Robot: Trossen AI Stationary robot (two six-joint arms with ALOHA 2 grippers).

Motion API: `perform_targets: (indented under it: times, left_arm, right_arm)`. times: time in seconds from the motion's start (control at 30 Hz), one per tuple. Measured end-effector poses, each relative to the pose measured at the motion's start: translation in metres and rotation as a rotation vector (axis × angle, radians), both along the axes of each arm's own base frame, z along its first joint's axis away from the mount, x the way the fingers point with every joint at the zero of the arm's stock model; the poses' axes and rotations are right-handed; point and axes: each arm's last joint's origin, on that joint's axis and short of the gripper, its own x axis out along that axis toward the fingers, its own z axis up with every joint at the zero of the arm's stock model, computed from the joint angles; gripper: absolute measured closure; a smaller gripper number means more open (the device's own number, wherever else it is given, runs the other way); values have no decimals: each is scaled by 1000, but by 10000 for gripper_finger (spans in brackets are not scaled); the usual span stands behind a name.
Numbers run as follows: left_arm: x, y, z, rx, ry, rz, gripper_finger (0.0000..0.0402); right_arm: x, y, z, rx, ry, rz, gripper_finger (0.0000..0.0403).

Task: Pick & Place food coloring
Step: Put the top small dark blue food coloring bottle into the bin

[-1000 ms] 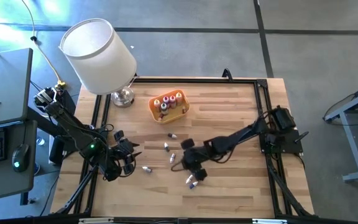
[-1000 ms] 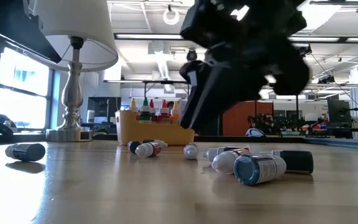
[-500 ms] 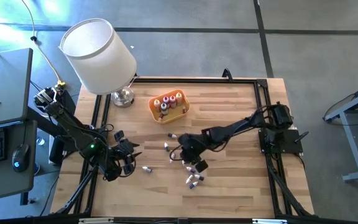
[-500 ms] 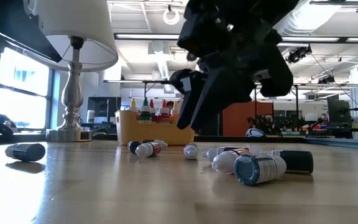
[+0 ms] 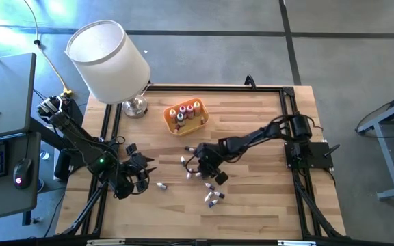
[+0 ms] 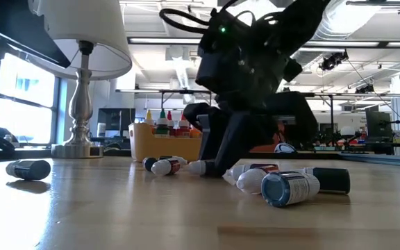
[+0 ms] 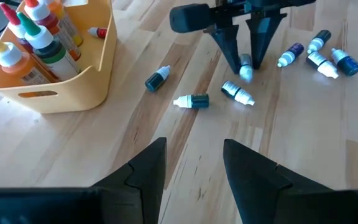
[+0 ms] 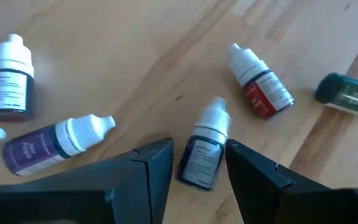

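Note:
Several small food coloring bottles lie on their sides on the wooden table (image 5: 252, 205). My right gripper (image 5: 198, 168) is down among them, open. Its fingers stand on either side of a dark-labelled, white-capped bottle (image 8: 201, 155), also seen in the left wrist view (image 7: 245, 67); I cannot tell whether they touch it. Close by lie a red-labelled bottle (image 8: 263, 87), a purple one (image 8: 48, 144) and a green one (image 8: 347, 93). My left gripper (image 7: 194, 165) waits open at the table's left, with nothing between its fingers.
An orange tray (image 5: 195, 125) with upright bottles stands at the far middle. A lamp (image 5: 108, 58) with a white shade is at the far left corner. More loose bottles lie near the front (image 5: 213, 198) and left of the middle (image 5: 161, 184).
My right gripper has gone toward the table's left and far edges and sunk to the table top. It has rolled at the wrist and now stands astride the dark-labelled bottle. That bottle has shifted a little to the left; the others have stayed where they were.

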Motion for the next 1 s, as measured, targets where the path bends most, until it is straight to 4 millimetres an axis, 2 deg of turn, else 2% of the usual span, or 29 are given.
perform_targets:
  times: [0.2,0.47,0.63,0.73,0.83,1.0]
  left_arm:
    - [0,0,0,2,-2,1,246]
    - [0,0,0,3,0,1,246]
    - [0,0,0,-6,7,-5,246]
    - [0,0,0,-6,8,-5,246]
    - [0,0,0,-6,8,-5,246]
    - [0,0,0,-6,12,-7,246]
  right_arm:
    - [2,-7,-7,-2,3,4,274]
    - [5,-9,-6,59,7,-116,336]
    - [13,-8,-2,122,-81,-137,338]
    - [19,-12,12,113,-182,-148,329]
    - [19,-22,30,27,-254,-205,313]
    - [16,-55,61,-174,-370,-379,328]
